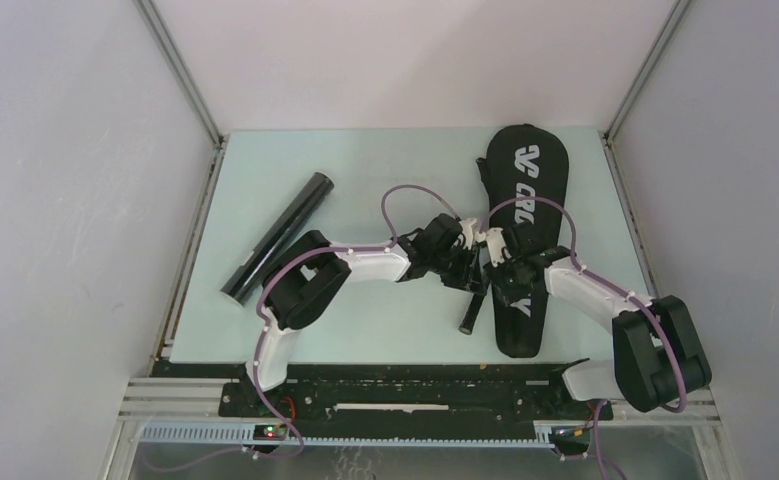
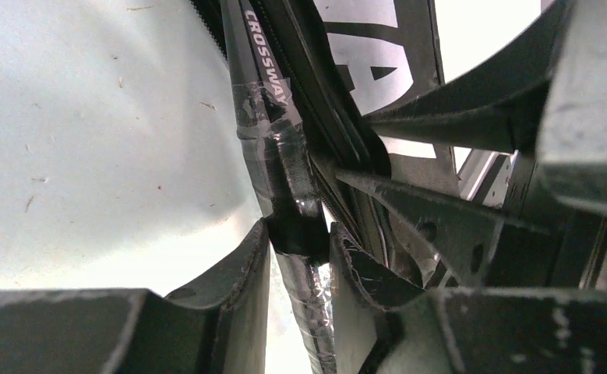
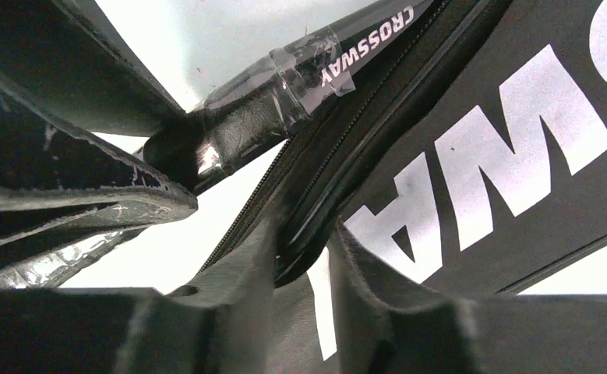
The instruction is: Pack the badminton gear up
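The black racket bag [image 1: 525,190] with white lettering lies at the right of the table. A racket handle [image 1: 472,315] sticks out of its left edge toward me. My left gripper [image 1: 462,262] is shut on that tape-wrapped handle [image 2: 273,132], which fills the gap in the left gripper [image 2: 298,234]. Just to its right, my right gripper [image 1: 498,265] pinches the bag's zippered rim; in the right wrist view the rim sits between the jaws of the right gripper [image 3: 304,234], with the bag [image 3: 502,140] behind and the handle [image 3: 245,125] above. The black tube [image 1: 280,235] lies slanted at the left.
Both arms meet at the table's middle, wrists nearly touching. Metal frame posts and grey walls close in the left, right and back sides. The pale table [image 1: 385,160] stretches behind the arms.
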`<action>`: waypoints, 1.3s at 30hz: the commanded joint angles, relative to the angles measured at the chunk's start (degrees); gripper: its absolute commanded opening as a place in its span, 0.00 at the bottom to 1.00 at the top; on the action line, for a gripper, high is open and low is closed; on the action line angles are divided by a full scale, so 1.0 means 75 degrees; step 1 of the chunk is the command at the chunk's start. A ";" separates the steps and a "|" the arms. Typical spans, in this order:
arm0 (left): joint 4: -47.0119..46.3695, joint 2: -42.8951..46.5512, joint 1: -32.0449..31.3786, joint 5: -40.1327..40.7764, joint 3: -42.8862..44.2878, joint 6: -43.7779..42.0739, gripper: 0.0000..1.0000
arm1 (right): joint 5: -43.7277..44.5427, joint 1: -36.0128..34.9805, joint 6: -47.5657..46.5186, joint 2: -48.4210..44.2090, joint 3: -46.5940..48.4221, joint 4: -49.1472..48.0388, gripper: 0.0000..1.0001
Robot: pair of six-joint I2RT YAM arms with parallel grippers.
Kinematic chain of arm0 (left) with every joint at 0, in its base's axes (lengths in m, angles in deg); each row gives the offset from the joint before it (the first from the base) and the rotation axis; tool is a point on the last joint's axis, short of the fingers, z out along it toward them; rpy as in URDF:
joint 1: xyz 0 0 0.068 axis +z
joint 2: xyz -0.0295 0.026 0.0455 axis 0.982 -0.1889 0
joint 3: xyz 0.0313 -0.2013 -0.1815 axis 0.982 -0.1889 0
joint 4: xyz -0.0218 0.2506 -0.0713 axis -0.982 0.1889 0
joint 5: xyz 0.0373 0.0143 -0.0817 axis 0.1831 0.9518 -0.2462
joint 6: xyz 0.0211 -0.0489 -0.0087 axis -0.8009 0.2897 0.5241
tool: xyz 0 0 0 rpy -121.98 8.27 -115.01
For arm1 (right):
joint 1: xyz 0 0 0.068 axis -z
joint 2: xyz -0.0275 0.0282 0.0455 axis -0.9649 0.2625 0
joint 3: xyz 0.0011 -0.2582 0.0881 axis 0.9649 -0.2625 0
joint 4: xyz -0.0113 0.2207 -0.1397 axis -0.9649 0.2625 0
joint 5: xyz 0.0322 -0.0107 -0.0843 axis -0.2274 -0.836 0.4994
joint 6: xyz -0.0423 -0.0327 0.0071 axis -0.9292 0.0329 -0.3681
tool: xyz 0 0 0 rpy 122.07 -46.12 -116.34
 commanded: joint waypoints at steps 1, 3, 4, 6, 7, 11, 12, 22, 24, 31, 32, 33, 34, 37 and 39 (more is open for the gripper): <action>-0.0371 0.0478 0.0022 -0.0151 -0.0016 -0.0025 0.00 | 0.0127 0.0108 0.0046 -0.0215 0.0267 0.0059 0.29; -0.0313 0.0485 0.0023 -0.0146 0.0039 -0.0039 0.00 | 0.0133 0.0160 0.0029 -0.0306 0.0290 0.0079 0.19; -0.0289 0.0484 0.0023 -0.0136 0.0058 -0.0044 0.00 | 0.0136 0.0193 0.0027 -0.0351 0.0318 0.0105 0.14; -0.0254 0.0466 0.0007 -0.0114 0.0094 -0.0045 0.00 | 0.0079 0.0290 0.0018 -0.0419 0.0404 0.0194 0.04; -0.0236 0.0473 0.0011 -0.0100 0.0106 -0.0055 0.00 | 0.0006 0.0373 0.0019 -0.0473 0.0445 0.0232 0.00; -0.0159 0.0447 -0.0027 -0.0055 0.0184 -0.0009 0.00 | -0.0737 0.0797 0.0031 -0.0752 0.0628 0.0367 0.00; -0.0126 0.0442 -0.0024 -0.0049 0.0224 0.0034 0.00 | -0.0998 0.0943 0.0043 -0.0828 0.0697 0.0408 0.00; 0.0205 -0.0032 -0.0200 -0.0392 0.1421 0.0486 0.00 | -0.3345 0.1520 0.0169 -0.1088 0.0961 0.0795 0.00; 0.0188 -0.0192 -0.0242 -0.0426 0.1634 0.0541 0.00 | -0.3733 0.1627 0.0167 -0.1066 0.0962 0.0854 0.00; 0.0002 -0.0645 -0.0308 -0.0338 0.1972 0.0692 0.00 | -0.4943 0.2312 -0.0039 -0.0945 0.1048 0.1263 0.00; 0.0003 -0.0666 -0.0325 -0.0252 0.1934 0.0652 0.00 | -0.5107 0.2433 -0.0079 -0.0905 0.1080 0.1330 0.00; 0.0003 -0.0680 -0.0337 -0.0206 0.1896 0.0647 0.00 | -0.5297 0.2550 -0.0126 -0.0856 0.1104 0.1419 0.00; 0.0003 -0.0711 -0.0349 -0.0185 0.1879 0.0646 0.00 | -0.5479 0.2620 -0.0180 -0.0794 0.1134 0.1500 0.00; -0.0021 -0.0793 -0.0385 -0.0138 0.1899 0.0576 0.00 | -0.5825 0.2915 -0.0355 -0.0609 0.1241 0.1754 0.00; -0.0032 -0.0823 -0.0387 -0.0151 0.1934 0.0489 0.00 | -0.5905 0.2994 -0.0449 -0.0544 0.1277 0.1840 0.00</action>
